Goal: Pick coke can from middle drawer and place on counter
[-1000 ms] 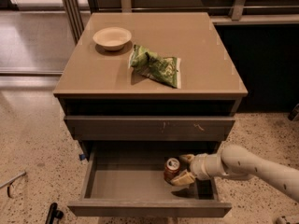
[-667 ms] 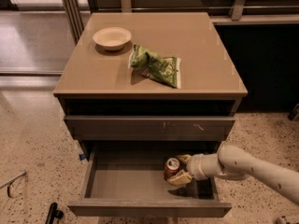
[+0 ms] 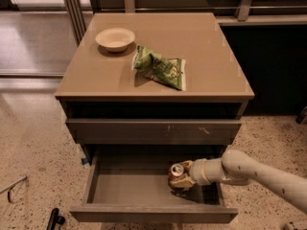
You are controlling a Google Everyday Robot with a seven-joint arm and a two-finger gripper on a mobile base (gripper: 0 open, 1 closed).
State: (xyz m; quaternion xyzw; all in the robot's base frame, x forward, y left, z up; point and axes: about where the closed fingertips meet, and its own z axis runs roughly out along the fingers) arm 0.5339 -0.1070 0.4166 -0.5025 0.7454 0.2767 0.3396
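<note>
The coke can (image 3: 175, 171), red with a silver top, stands on the floor of the open middle drawer (image 3: 129, 188), right of its middle. My gripper (image 3: 183, 178) reaches in from the right on a pale arm. Its yellowish fingers sit around the can's right side and base, closing on it. The can rests low in the drawer. The glossy tan counter (image 3: 206, 47) lies above, on top of the dark cabinet.
A pale round bowl (image 3: 115, 38) and a green snack bag (image 3: 160, 67) lie on the counter's left and middle. A shut drawer front with pale scratches (image 3: 153, 131) overhangs the open drawer. Speckled floor surrounds the cabinet; a dark object (image 3: 55, 219) lies at lower left.
My arm has edged a little to the left, bringing the gripper tighter against the coke can. The can stays at the same spot in the drawer.
</note>
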